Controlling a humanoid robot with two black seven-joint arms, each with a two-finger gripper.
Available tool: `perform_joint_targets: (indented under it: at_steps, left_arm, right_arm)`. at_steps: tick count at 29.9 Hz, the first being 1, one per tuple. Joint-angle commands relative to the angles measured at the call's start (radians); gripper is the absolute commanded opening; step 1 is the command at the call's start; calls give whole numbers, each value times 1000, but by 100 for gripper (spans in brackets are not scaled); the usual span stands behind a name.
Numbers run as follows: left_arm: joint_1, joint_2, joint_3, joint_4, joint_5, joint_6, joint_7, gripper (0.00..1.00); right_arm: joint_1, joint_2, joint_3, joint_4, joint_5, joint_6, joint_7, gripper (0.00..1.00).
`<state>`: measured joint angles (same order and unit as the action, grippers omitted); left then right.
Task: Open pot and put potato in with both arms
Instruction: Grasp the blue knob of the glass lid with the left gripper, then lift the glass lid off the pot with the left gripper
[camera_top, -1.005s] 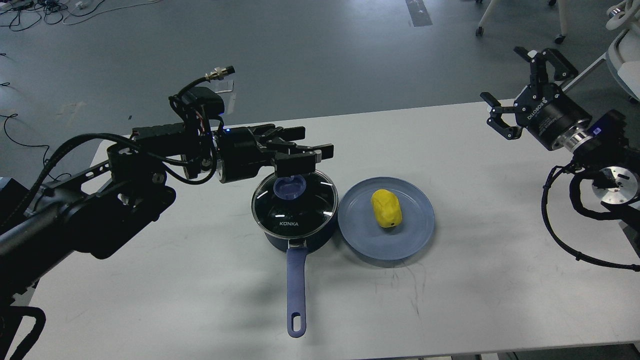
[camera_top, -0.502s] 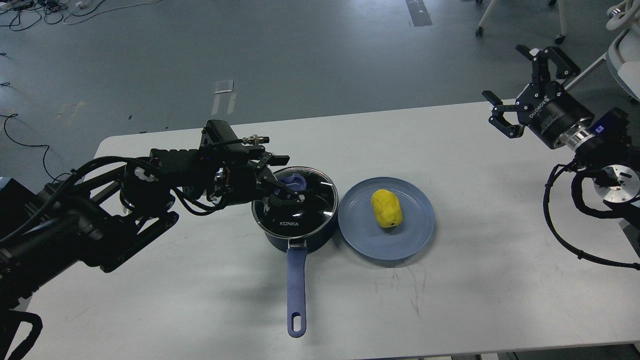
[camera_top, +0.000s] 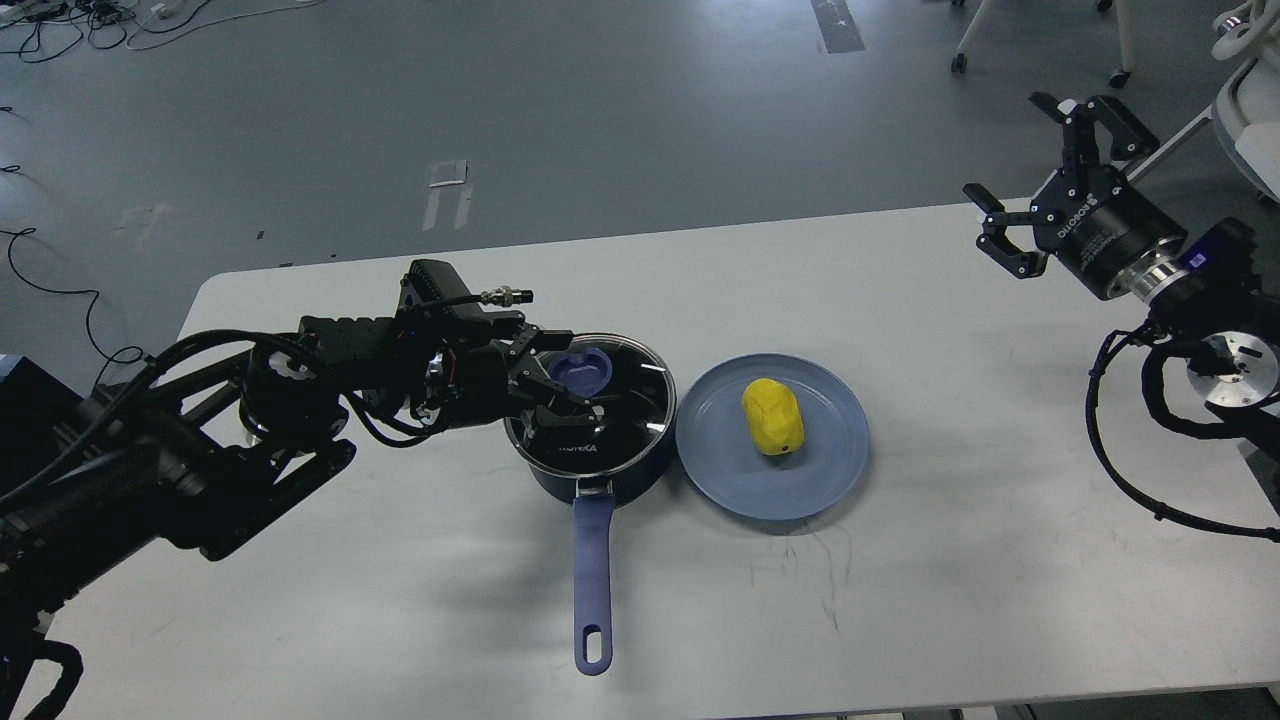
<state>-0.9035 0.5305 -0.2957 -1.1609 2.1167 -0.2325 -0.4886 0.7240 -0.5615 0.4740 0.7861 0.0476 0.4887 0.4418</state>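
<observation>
A dark blue pot (camera_top: 640, 462) with a long blue handle (camera_top: 592, 560) stands mid-table, closed by a glass lid (camera_top: 632, 412) with a blue knob (camera_top: 583, 370). My left gripper (camera_top: 560, 375) reaches in from the left at lid height. It is open, with one finger behind the knob and one in front of it. A yellow potato (camera_top: 772, 417) lies on a blue plate (camera_top: 830, 470) just right of the pot. My right gripper (camera_top: 1015, 160) is open and empty, held high over the table's far right edge.
The white table (camera_top: 900, 600) ends near the bottom of the view. Black cables (camera_top: 1130, 480) hang by the right arm. Chair legs (camera_top: 965, 40) and a white chair (camera_top: 1250, 110) stand on the floor behind.
My left gripper came down from above the lid to knob height and turned, so its fingers now straddle the knob. The right arm has barely moved.
</observation>
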Motion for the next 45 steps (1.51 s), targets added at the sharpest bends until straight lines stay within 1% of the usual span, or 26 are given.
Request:
perform_joint_targets:
  at_steps: [1,6,10,12,15,16,17,18,19,20,22,25,32,36,37,40,43,45]
  left_arm:
    - [0,-6,-2,0,-9,1,0,96]
    - [2,-12,0,0,-14,1,0,94]
    - [2,-14,0,1,-14,1,0,89]
    - [2,-14,0,1,-14,1,0,88]
    - [2,-13,-2,3,-15,1,0,84]
    - [2,-14,0,3,-14,1,0,81]
    - [2,-14,0,3,-14,1,0,81]
    - [2,-14,0,3,-14,1,0,76]
    - [2,-14,-2,4,-14,1,0,67]
    - [2,-14,-2,7,-14,1,0,63]
    - [2,-15,-2,13,-14,1,0,48]
    - [0,-15,-5,13,-14,1,0,35]
    - [-31,5,-11,4,-30,1,0,35]
    - [-72,87,-10,-13,-60,5,0,35]
    - [-72,88,-10,-13,-60,5,0,35]
    - [-81,169,-2,-13,-61,56,0,35]
    - [-61,246,7,-13,-61,91,0,35]
    - [-31,316,38,-13,-66,131,0,36]
  right_arm:
    - [0,0,2,-4,0,0,0,100]
    - [2,-2,2,-4,0,0,0,100]
    - [0,-2,2,-4,0,0,0,100]
    - [0,-2,0,-4,0,0,0,100]
    - [0,0,2,-4,0,0,0,100]
    - [2,2,2,-4,0,0,0,100]
    - [2,2,2,-4,0,0,0,100]
    - [2,2,2,-4,0,0,0,100]
    - [3,3,2,-4,0,0,0,100]
    - [3,3,0,-4,0,0,0,100]
    - [3,5,0,-5,0,0,0,100]
    - [2,5,0,-5,0,0,0,100]
    - [3,6,0,-5,0,0,0,100]
    - [5,3,0,-5,0,0,0,100]
    - [5,3,0,-5,0,0,0,100]
    - [5,2,0,-5,0,0,-2,100]
    - [5,3,0,-5,0,0,0,100]
    - [5,5,0,-5,0,0,0,100]
